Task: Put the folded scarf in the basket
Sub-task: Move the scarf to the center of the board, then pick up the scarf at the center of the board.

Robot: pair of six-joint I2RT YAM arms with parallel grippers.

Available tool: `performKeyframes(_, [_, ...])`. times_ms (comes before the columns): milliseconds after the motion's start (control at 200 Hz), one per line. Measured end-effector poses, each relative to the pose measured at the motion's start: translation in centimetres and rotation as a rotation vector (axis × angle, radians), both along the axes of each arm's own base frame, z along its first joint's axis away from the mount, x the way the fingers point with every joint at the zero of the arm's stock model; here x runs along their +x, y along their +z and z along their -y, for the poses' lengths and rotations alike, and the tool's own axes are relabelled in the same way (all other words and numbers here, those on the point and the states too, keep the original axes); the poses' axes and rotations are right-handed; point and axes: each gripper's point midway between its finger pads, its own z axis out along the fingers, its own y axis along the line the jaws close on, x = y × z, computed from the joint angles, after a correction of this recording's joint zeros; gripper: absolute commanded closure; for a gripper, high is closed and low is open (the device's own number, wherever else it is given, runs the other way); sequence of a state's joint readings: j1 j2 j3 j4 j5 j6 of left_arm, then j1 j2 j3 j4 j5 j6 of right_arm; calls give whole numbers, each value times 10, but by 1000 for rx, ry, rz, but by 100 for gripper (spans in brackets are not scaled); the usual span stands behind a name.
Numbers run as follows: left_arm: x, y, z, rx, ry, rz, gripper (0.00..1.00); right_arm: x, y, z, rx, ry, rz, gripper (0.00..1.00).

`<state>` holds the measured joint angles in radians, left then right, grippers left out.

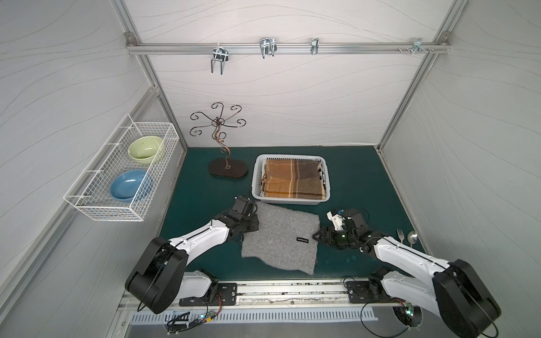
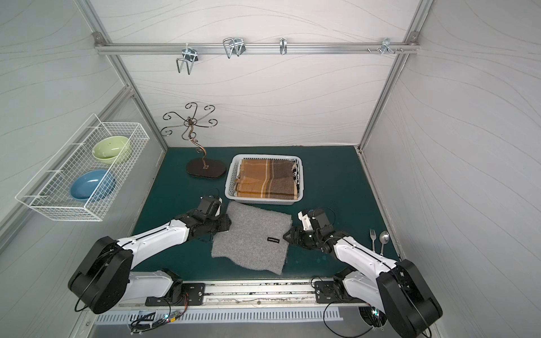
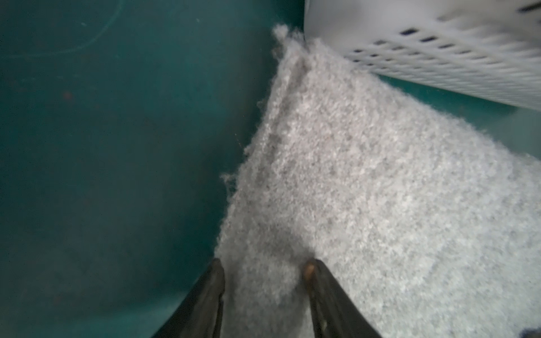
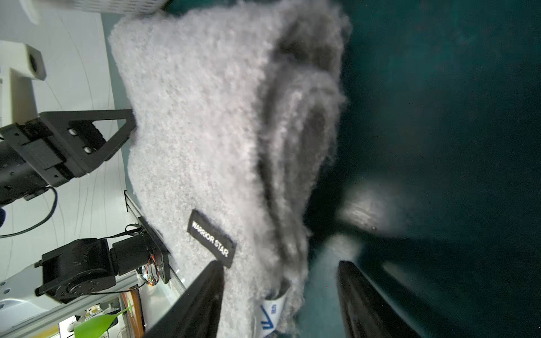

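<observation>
Two scarves in view. Grey fuzzy folded scarf with small black label: flat on dark green desk, outside the white perforated plastic basket and just in front of it. Far corner touching basket's near wall, per left wrist view. Brown-and-orange plaid folded scarf: inside basket, covering most of its floor.

Progress, as judged:
- Grey scarf taken as the task's thing, since both claws sit at its edges.
- Fold looks finished; scarf not lifted and not yet in basket.
- Left to do: pinch both side edges, lift, carry the short way back over the rim, lay on top of plaid scarf, let go.

Left claw: at scarf's left edge, jaws spread, fuzzy edge lying between them, no pinch visible. Right claw: at scarf's right edge beside the label, jaws spread wide, folded layers between them, bare desk showing next to one finger; nothing held.

Count:
- scarves 2, basket 1, claws 2
- white wire-grid rack on side wall 1, holding pale green bowl 1 and blue bowl 1
- dark curly metal stand 1
- silver fork 1, silver spoon 1
- hook fittings on aluminium back rail 4
</observation>
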<state>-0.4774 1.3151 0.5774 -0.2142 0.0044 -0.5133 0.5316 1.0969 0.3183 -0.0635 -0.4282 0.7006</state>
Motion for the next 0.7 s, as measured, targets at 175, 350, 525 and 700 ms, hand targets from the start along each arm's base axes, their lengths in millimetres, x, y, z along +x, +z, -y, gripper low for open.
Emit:
performKeyframes(175, [-1,-9,-3,24,2,-16,47,7,-4,-8,20,-4,-5,35])
performKeyframes(350, [-2,-17,6,-38,-1,-18,45,14,-3,-29,45,33,22,35])
performKeyframes(525, [7,-15,23,-137,6,34,53,19,-4,-59,68,82,54,44])
performKeyframes(700, [-1,-18,32,-193,-6,15,83,25,-11,-72,79,88,54,72])
